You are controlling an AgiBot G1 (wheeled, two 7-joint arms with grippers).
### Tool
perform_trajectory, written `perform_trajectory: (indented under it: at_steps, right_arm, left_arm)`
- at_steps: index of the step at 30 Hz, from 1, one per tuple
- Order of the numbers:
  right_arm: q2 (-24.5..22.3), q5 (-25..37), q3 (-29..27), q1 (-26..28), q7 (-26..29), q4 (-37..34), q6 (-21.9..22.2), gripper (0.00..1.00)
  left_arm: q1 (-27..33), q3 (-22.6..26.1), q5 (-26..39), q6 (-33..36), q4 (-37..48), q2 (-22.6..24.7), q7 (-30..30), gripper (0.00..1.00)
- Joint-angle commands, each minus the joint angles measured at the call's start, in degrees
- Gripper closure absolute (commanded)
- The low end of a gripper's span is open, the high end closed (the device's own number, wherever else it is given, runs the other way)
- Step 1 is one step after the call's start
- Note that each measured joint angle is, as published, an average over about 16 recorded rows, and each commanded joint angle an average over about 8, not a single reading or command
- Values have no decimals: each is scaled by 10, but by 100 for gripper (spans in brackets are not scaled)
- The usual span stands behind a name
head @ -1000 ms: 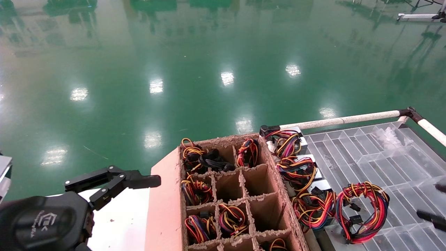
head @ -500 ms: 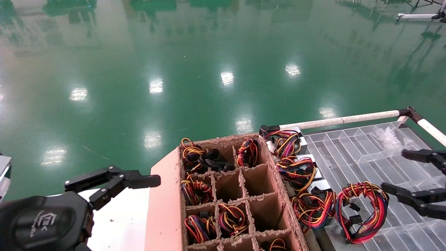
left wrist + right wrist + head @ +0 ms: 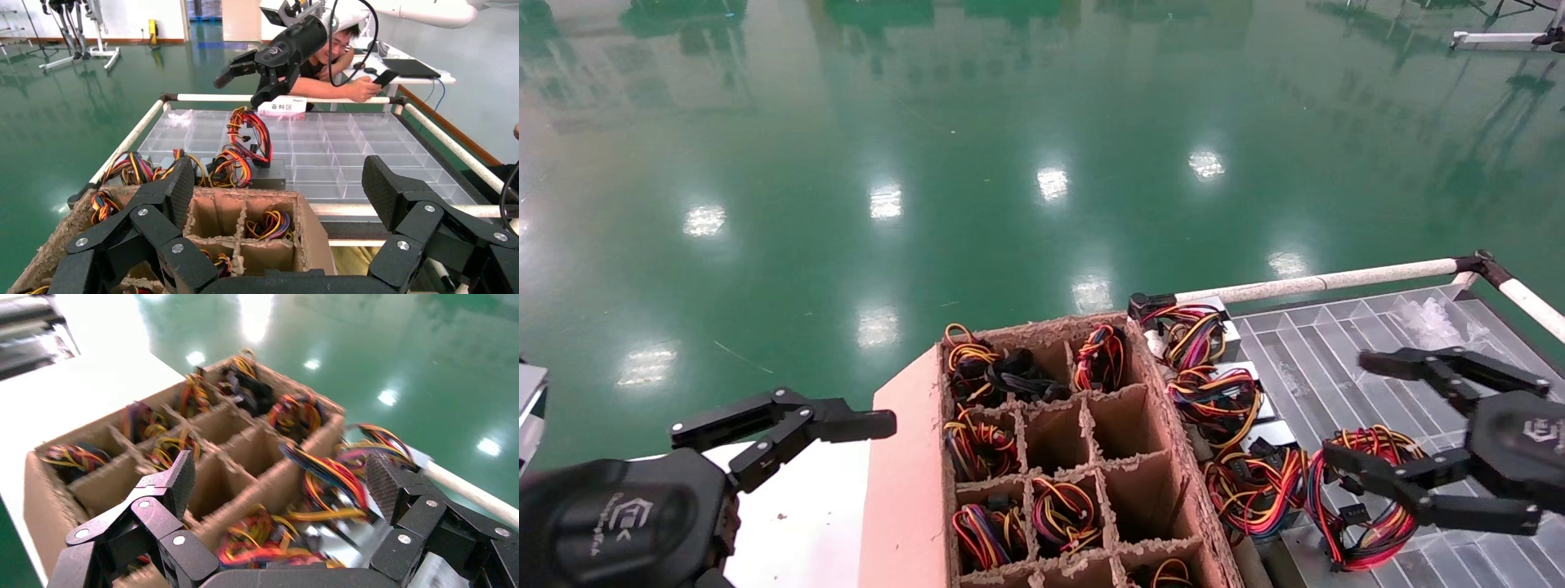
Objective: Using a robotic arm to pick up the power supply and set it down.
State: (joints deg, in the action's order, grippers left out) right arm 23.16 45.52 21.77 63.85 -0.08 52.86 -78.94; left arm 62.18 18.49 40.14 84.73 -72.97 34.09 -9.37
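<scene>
Glossy green floor (image 3: pixel 1009 122) all round, ceiling lights mirrored in it. Near centre stands a brown cardboard divider box (image 3: pixel 1083 457), several cells stuffed with wire bundles. To its right, a clear gridded tray (image 3: pixel 1344 343) on a cart with a white rail (image 3: pixel 1320 282).

Power supply (image 3: pixel 1369 498) lies on the tray just right of the box: silver-grey body mostly hidden beneath its red, yellow and black wire loop, more units lined up beside it against the box wall.

Right pincer (image 3: pixel 1344 416) hangs above that loop, fingers wide apart, nothing held. Left pincer (image 3: pixel 780 425) idle at near left over the white bench (image 3: pixel 797 523), fingers apart too.

Handling, my guess: metal case rigid and fairly heavy, flat sides likely slick. Wires floppy; they would stretch and let the case swing, and may snag neighbouring bundles. Better to span the case across its sides, fingers threaded past the loop, and close firmly before lifting.
</scene>
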Motion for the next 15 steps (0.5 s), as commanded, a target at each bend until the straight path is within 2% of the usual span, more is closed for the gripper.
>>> perform_trajectory:
  at_steps: [1,15]
  right_arm:
    - [6,-2,-3,-1,6,11,-3,0]
    - [45,-14,-22,-9,41,78,-25,0]
  left_arm:
    - [0,0,0,0,0,0,0,0]
    - [0,0,0,0,0,0,0,0]
